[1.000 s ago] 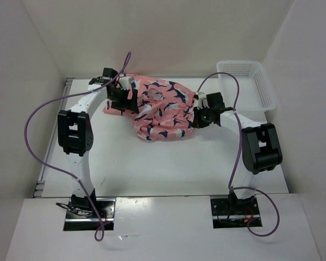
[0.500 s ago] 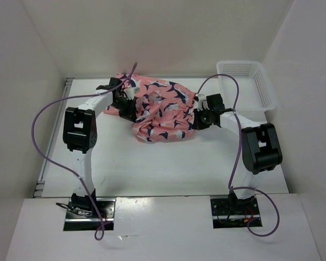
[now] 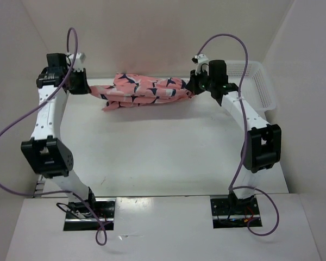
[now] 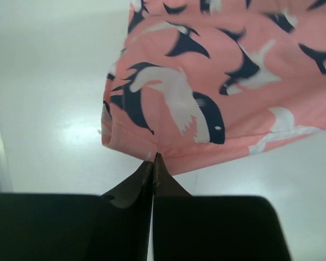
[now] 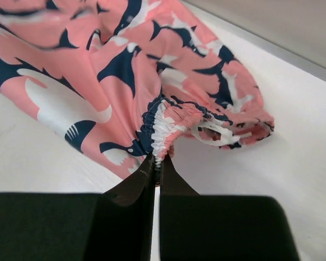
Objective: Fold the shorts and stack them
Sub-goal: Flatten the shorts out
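From above, the shorts (image 3: 144, 91) hang bunched into a rope-like band over the far side of the table (image 3: 152, 157). Their long axis runs left to right, roughly in line with the back wall. The left hand (image 3: 90, 90) has the left end and the right hand (image 3: 190, 86) has the right end, so the cloth lies inward from each hand, toward the other. Neither arm is nearer, as each is at its own end. The band sags a little on the left side, and I cannot tell whether its lowest fold touches the table. The white basket (image 3: 259, 81) sits at the far right, beside the right arm and clear of the cloth.

In the left wrist view, the left hand (image 4: 154, 161) is fully closed, its tips pinching a thin edge of the shorts (image 4: 206, 81). The rest of the cloth spreads away ahead of it and to the right, above the table.

In the right wrist view, the right hand (image 5: 156, 164) is likewise pressed closed, gripping the shorts (image 5: 92, 70) at the gathered waistband (image 5: 158, 124). The fabric falls ahead and to the left.

My judgement is that the next move depends on this shared left-right line. To lay the cloth out flat for folding, the two hands must travel together and keep the span between them.
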{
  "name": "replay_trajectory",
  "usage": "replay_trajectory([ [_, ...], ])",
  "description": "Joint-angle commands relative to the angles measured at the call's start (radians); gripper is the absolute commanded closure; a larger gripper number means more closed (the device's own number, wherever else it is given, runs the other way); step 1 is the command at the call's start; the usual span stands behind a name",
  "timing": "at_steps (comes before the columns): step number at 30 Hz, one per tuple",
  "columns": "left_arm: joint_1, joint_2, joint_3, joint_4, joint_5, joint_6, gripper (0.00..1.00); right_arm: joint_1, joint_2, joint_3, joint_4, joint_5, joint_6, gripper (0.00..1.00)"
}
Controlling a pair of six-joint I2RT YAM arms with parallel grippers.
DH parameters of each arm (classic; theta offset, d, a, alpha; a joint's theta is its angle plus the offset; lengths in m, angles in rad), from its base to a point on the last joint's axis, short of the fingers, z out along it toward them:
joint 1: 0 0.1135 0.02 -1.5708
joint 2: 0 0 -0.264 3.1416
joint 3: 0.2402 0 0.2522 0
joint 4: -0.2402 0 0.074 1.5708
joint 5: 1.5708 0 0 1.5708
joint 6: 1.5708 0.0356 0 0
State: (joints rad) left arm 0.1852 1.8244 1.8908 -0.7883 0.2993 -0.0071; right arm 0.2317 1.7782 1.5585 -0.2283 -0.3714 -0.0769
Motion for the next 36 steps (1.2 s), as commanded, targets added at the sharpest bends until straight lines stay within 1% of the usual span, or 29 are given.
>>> replay_trajectory([
  [1,-0.038,-0.134,-0.189,-0.133,-0.087,0.007,1.0,-0.009,-0.035,-0.081,-0.159,-0.072,-0.117,1.0],
  [2,-0.038,-0.184,-0.235,-0.149,-0.097,0.007,1.0,-0.009,-0.074,-0.104,-0.193,-0.124,-0.142,1.0],
  [3,-0.038,-0.206,-0.312,-0.19,-0.106,0.007,1.0,-0.009,-0.094,-0.145,-0.254,-0.141,-0.165,1.0],
  [6,-0.038,-0.269,-0.393,-0.285,-0.126,0.007,1.0,-0.009,-0.164,-0.202,-0.359,-0.178,-0.288,1.0],
  [7,-0.047,-0.292,-0.436,-0.311,-0.126,0.007,1.0,-0.009,-0.177,-0.213,-0.438,-0.178,-0.369,1.0],
  [8,-0.047,-0.292,-0.461,-0.356,-0.137,0.007,1.0,-0.009,-0.186,-0.213,-0.48,-0.178,-0.409,1.0],
  [9,-0.059,-0.307,-0.487,-0.376,-0.158,0.007,0.97,-0.009,-0.197,-0.224,-0.521,-0.178,-0.447,1.0],
  [10,-0.059,-0.319,-0.513,-0.394,-0.158,0.007,0.93,0.0,-0.197,-0.233,-0.61,-0.163,-0.487,1.0],
  [11,-0.069,-0.32,-0.568,-0.407,-0.175,0.007,0.9,0.011,-0.197,-0.233,-0.656,-0.149,-0.571,1.0],
  [12,-0.069,-0.333,-0.596,-0.417,-0.175,0.007,0.83,0.021,-0.197,-0.251,-0.699,-0.096,-0.613,1.0],
  [13,-0.069,-0.342,-0.622,-0.427,-0.189,0.007,0.77,0.038,-0.197,-0.261,-0.785,-0.062,-0.656,1.0],
  [14,-0.069,-0.359,-0.643,-0.427,-0.189,0.007,0.7,0.081,-0.197,-0.276,-0.821,-0.025,-0.734,1.0],
  [15,-0.069,-0.376,-0.677,-0.442,-0.189,0.007,0.62,0.102,-0.206,-0.314,-0.842,0.053,-0.754,0.87],
  [16,-0.069,-0.387,-0.691,-0.442,-0.178,0.007,0.47,0.135,-0.206,-0.348,-0.856,0.081,-0.765,0.68],
  [17,-0.069,-0.398,-0.702,-0.442,-0.178,0.007,0.4,0.135,-0.217,-0.357,-0.868,0.101,-0.765,0.55],
  [18,-0.069,-0.408,-0.711,-0.442,-0.178,0.007,0.35,0.135,-0.226,-0.357,-0.868,0.112,-0.765,0.33],
  [19,-0.069,-0.424,-0.72,-0.425,-0.178,0.007,0.31,0.135,-0.235,-0.357,-0.868,0.112,-0.765,0.24],
  [20,-0.055,-0.424,-0.72,-0.41,-0.19,0.007,0.29,0.135,-0.235,-0.348,-0.855,0.112,-0.744,0.18],
  [21,-0.046,-0.424,-0.711,-0.37,-0.19,0.007,0.29,0.135,-0.246,-0.338,-0.855,0.112,-0.744,0.09],
  [22,-0.032,-0.424,-0.682,-0.344,-0.203,0.007,0.27,0.135,-0.246,-0.327,-0.855,0.112,-0.732,0.06],
  [25,-0.032,-0.346,-0.615,-0.24,-0.213,0.007,0.26,0.104,-0.246,-0.273,-0.8,0.098,-0.666,0.05],
  [26,-0.032,-0.288,-0.56,-0.22,-0.197,0.007,0.26,0.089,-0.246,-0.244,-0.765,0.098,-0.619,0.05],
  [28,-0.042,-0.223,-0.504,-0.171,-0.145,0.007,0.24,0.038,-0.235,-0.219,-0.724,0.074,-0.569,0.11],
  [29,-0.043,-0.158,-0.465,-0.129,-0.134,0.007,0.24,0.018,-0.235,-0.219,-0.679,0.074,-0.514,0.14],
  [32,-0.085,-0.024,-0.412,-0.063,-0.134,0.007,0.23,0.008,-0.214,-0.239,-0.608,0.083,-0.45,0.25],
  [34,-0.098,0.057,-0.362,-0.037,-0.105,0.007,0.23,0.008,-0.177,-0.251,-0.566,0.083,-0.407,0.33],
  [35,-0.107,0.078,-0.346,-0.007,-0.068,0.007,0.23,0.008,-0.148,-0.252,-0.542,0.083,-0.377,0.34],
  [36,-0.107,0.094,-0.337,0.013,-0.057,0.007,0.2,0.008,-0.148,-0.252,-0.542,0.069,-0.377,0.34],
])
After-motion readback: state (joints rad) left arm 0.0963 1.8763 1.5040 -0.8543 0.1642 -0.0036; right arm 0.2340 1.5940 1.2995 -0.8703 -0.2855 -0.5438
